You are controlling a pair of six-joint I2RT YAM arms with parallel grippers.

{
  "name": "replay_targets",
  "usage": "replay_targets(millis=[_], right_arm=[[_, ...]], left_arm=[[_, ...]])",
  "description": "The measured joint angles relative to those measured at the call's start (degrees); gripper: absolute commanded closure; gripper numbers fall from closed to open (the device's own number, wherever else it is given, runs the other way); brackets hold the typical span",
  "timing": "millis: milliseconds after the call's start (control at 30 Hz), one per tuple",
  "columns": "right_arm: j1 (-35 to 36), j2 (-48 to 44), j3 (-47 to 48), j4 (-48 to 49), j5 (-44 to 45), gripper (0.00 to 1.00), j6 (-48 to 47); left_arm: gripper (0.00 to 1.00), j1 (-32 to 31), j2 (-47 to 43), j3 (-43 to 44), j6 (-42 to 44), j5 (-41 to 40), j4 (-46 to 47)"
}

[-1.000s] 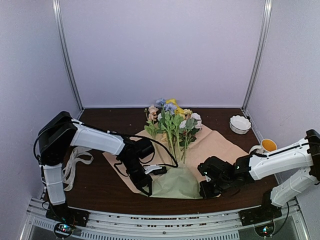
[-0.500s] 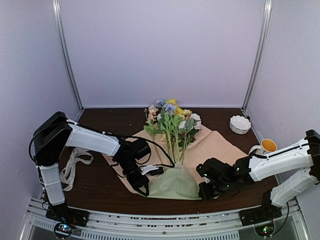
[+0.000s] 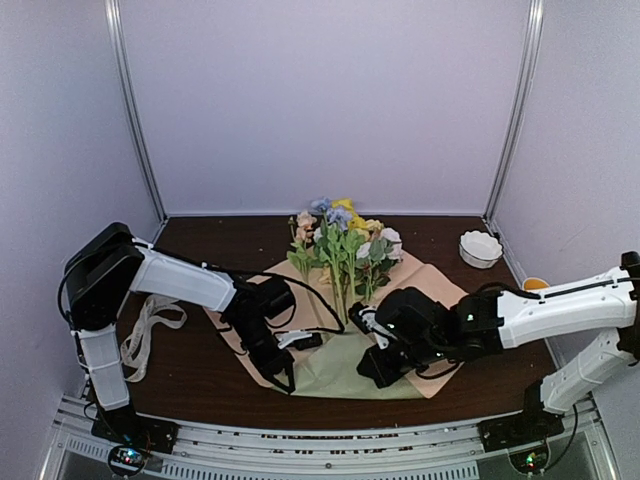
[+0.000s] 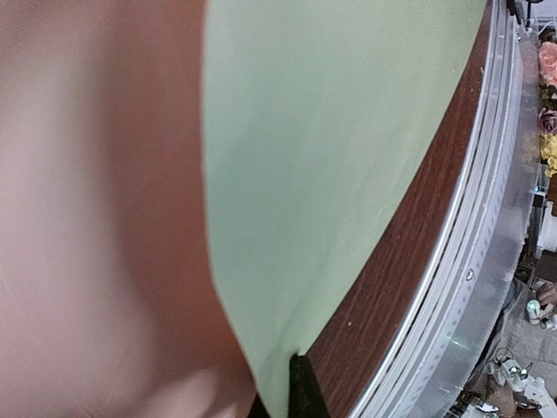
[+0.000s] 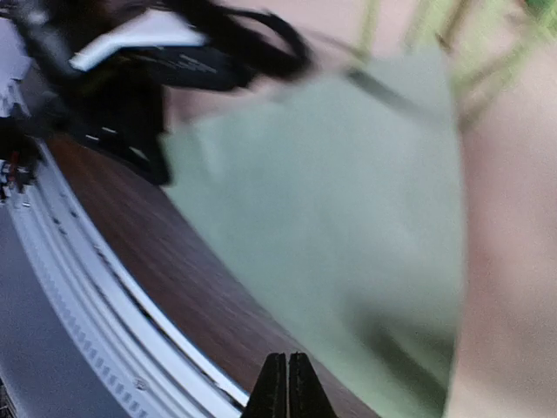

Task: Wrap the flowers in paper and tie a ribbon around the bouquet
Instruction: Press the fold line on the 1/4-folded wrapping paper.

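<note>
Near edge of the table (image 3: 200, 350), centre: the paper (image 3: 425, 285) is spread tan side up, with a sage-green flap folded over its near part. The flowers (image 3: 345, 240) lie on the sheet, blooms toward the back wall, stems pointing at the arms and running in under the green flap.

Left gripper (image 3: 283, 378): down at the near-left corner of the paper, jaws together and clamped on the sheet. In the left wrist view the green edge runs straight into the dark fingertip.

Right gripper (image 3: 368, 372): low over the green flap, right of the stems. Its wrist view shows the fingertips (image 5: 277, 387) pressed together just beside the green edge. Blur is heavy, so I cannot tell whether paper is pinched between them.

The ribbon (image 3: 150, 325) lies looped on the table at far left, well apart from the paper. A white bowl (image 3: 480, 248) and a yellow-filled cup (image 3: 535, 285) sit at the right.
</note>
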Motion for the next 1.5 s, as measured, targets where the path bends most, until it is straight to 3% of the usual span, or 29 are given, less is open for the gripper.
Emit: replay_targets(millis=[267, 400, 1033, 1300, 1500], right_arm=[[6.54, 18.86, 14.82, 7.45, -0.24, 0.97, -10.4], [7.23, 24.09, 15.13, 7.87, 0.87, 0.98, -12.55], [7.5, 25.62, 10.67, 10.08, 5.66, 0.98, -11.21], [7.76, 25.31, 9.92, 11.23, 5.79, 0.98, -11.21], [7.76, 25.31, 9.9, 11.34, 5.79, 0.98, -11.26]], left_arm=[[1.0, 0.17, 0.13, -0.04, 0.02, 0.46, 0.13], [1.0, 0.26, 0.13, -0.24, 0.04, 0.7, 0.37], [0.91, 0.79, -1.4, -1.73, -0.17, -0.26, -1.05], [1.0, 1.73, -3.41, -4.04, -0.61, -1.62, -1.73], [1.0, 2.43, -3.63, -4.98, -0.81, -0.24, -0.61]])
